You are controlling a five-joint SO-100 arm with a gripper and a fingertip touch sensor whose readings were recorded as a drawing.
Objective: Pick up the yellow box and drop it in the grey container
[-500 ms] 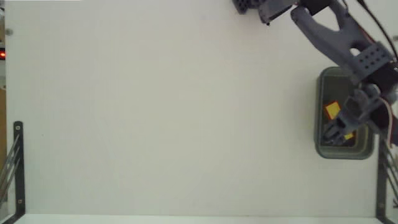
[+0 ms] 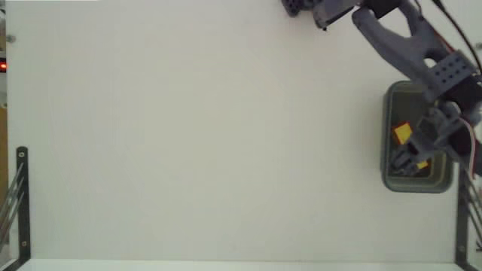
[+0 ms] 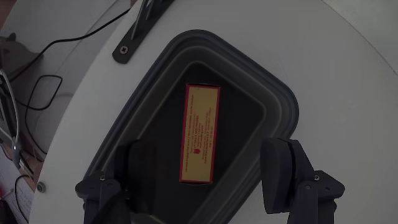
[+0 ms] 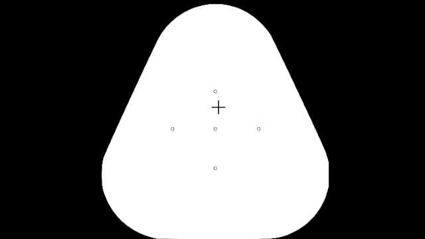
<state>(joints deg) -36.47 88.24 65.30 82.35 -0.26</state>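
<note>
No shift: yellow box (image 3: 199, 133) inside grey container (image 3: 281, 102)

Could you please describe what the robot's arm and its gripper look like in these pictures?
The arm is made of dark grey, matte plastic links with rounded, printed-looking shapes; one blocky link shows a grid of small holes. Thin cables, some reddish and some pale, run beside it in the fixed view. The gripper has two broad, dark grey fingers with small screws near their bases. No markings are visible.

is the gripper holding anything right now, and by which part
Nothing is held. In the wrist view the gripper has its jaws spread wide, and the small flat yellow box lies loose on the floor of the grey-green plastic tub, clear of both.
</note>
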